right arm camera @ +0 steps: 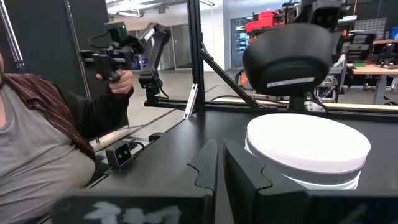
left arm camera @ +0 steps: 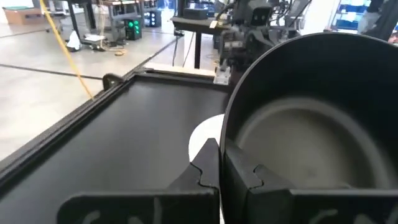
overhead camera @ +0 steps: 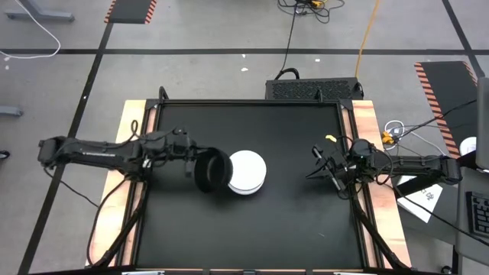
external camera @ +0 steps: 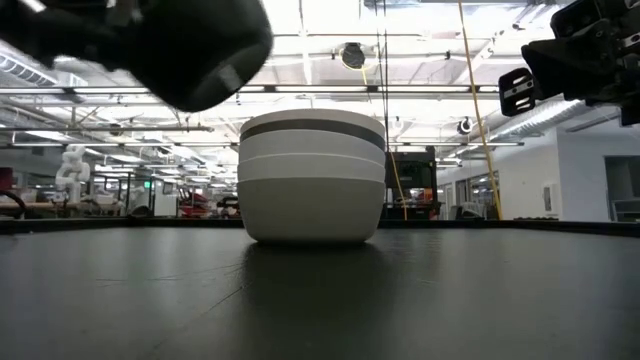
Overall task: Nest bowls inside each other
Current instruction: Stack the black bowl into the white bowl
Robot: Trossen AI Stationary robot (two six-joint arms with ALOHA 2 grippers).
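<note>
Bowls (overhead camera: pixel 247 172) are sitting nested in a white-topped stack at the table (overhead camera: pixel 252 229) centre; the left gripper (overhead camera: pixel 192 164), at nine o'clock of the stack, is pinching the black bowl (overhead camera: pixel 212 170) aloft, tilted; the right gripper (overhead camera: pixel 317 164), closed and empty, is waiting at three o'clock.

Bright overhead strip lights, blurred foreground (low view)

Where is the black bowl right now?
The black bowl is held off the table in the left gripper, tilted on its side, just left of the white bowl stack near the table's centre in the high view.
</note>
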